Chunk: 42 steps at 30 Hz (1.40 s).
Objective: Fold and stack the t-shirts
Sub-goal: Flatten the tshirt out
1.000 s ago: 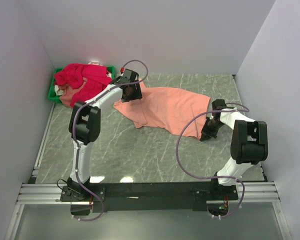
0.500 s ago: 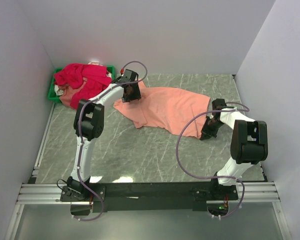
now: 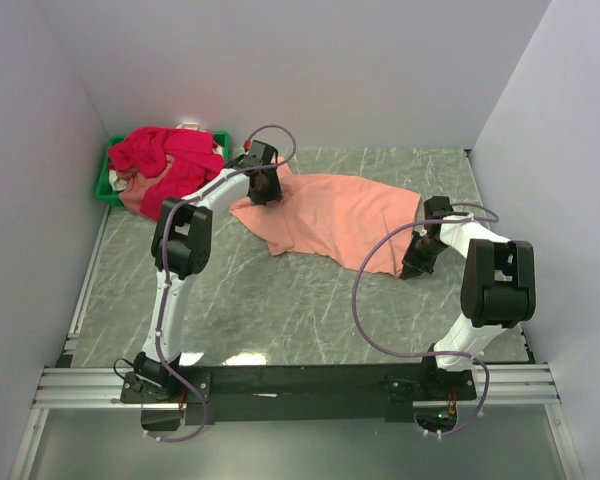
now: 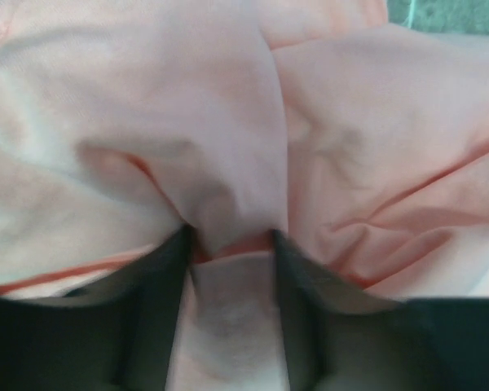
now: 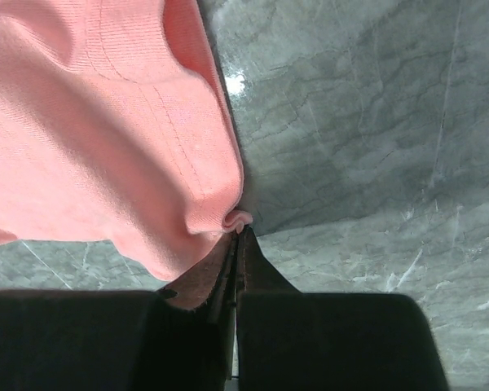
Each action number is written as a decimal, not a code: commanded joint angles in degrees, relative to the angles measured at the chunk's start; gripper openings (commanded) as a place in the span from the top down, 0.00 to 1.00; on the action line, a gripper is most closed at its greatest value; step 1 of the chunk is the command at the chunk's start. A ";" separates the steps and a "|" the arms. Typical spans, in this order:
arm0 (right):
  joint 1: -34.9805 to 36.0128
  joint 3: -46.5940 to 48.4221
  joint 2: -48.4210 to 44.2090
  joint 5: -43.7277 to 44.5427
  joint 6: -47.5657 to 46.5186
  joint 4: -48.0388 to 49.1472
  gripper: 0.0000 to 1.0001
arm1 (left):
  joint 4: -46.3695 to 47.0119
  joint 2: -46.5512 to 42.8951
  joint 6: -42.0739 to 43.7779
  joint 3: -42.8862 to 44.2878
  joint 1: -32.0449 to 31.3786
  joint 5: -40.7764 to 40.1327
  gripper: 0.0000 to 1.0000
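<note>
**Salmon shirt spread between two arms**

A salmon t-shirt [image 3: 335, 220] lies rumpled across the far half of the grey marbled table [image 3: 280, 300]. The left gripper [image 3: 265, 190] is down on its far-left end, and the right gripper [image 3: 417, 262] meets its near-right corner. At the far left, crimson t-shirts [image 3: 165, 155] are heaped over a green bin [image 3: 104, 186].

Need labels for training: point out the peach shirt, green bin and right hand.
peach shirt [image 3: 335, 215], top view, cloth's middle.
green bin [image 3: 102, 187], top view, left rim.
right hand [image 5: 237, 235], right wrist view, between shut fingertips.
</note>
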 commanded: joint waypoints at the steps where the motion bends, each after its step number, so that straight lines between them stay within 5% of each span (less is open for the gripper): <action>1: 0.12 2.35 0.22 0.51 -0.39 0.78 1.00 | -0.30 1.80 0.18 1.83 -0.24 1.74 0.57; 2: 0.12 2.44 0.22 0.59 -0.39 0.69 1.00 | -0.39 1.71 0.26 1.83 -0.24 1.66 0.69; 4: 0.12 2.62 -0.22 0.86 -0.39 0.51 1.00 | -0.74 0.58 0.35 1.65 -0.24 1.31 0.76; 10: -0.31 5.16 -1.19 0.59 -0.22 -1.07 1.00 | 1.19 -6.62 0.62 -1.77 0.55 0.78 0.76; 20: -0.93 12.37 -0.84 1.47 -0.48 -4.85 1.00 | 14.72 -33.25 -5.44 -34.27 3.10 2.71 0.89; 27: -0.93 12.99 0.74 0.16 -0.83 -5.29 1.00 | 12.10 -45.12 -6.85 -48.70 3.36 0.08 0.82; 34: -0.93 12.11 1.09 -1.34 -0.48 -4.41 1.00 | 6.92 -53.39 -10.53 -57.22 3.36 -5.98 0.50; 42: -0.84 11.76 1.62 -3.01 -0.48 -3.80 1.00 | 3.57 -58.06 -10.37 -57.33 2.66 -9.24 0.46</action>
